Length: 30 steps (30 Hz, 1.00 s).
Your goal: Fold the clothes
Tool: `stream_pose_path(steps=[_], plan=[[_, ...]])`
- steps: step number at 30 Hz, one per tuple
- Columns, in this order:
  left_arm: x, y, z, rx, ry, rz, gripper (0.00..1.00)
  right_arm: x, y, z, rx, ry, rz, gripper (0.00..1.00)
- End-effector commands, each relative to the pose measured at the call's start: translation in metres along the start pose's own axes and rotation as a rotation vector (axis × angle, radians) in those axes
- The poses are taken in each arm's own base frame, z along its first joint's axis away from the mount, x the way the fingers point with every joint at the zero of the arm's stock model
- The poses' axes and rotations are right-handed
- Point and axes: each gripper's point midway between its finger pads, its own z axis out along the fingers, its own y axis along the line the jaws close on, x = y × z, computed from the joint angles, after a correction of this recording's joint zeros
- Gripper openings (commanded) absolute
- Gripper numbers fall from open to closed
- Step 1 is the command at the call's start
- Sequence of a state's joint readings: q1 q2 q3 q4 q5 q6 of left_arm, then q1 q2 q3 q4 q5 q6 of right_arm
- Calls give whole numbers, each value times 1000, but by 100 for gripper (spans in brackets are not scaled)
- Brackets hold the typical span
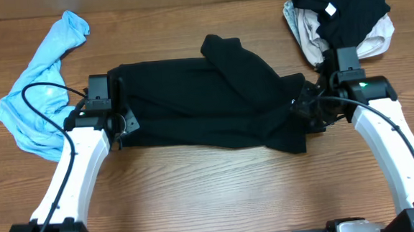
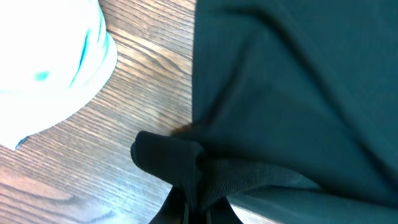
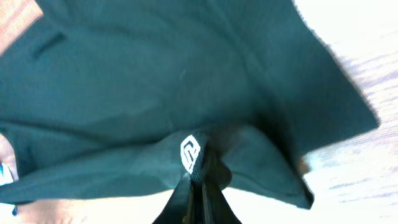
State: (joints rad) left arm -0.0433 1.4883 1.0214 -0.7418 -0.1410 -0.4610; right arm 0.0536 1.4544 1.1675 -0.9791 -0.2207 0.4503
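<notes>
Centrally, a black shirt lies spread on the table between both grippers. The left gripper, at the shirt's 9 o'clock edge, is clamped on a bunched fold. The right gripper, at 3 o'clock, pinches fabric beside the white logo. Both arms slant inward from the near edge.

i read the black t-shirt as matt knit cloth, its fine weave showing close up in the wrist views; its small logo looks like flat white print; the table is grained wood with a faint satin sheen; at the far left the light blue garment is thin, soft, crumpled cloth; the left arm shell and right arm shell are smooth glossy white plastic
</notes>
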Motion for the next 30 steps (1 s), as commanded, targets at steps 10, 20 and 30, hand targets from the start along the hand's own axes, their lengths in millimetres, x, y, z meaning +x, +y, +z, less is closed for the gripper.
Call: stream_pose_path(steps=[10, 20, 30], plan=[[-11, 5, 51, -93, -13, 39, 4, -44, -8, 1, -34, -129, -43, 4], [-29, -2, 62, -79, -81, 26, 17, -51, -15, 38, -15, -79, -62, 4], [-42, -4, 42, -92, -77, 28, 82, -43, -29, 27, 30, -12, -54, 70]])
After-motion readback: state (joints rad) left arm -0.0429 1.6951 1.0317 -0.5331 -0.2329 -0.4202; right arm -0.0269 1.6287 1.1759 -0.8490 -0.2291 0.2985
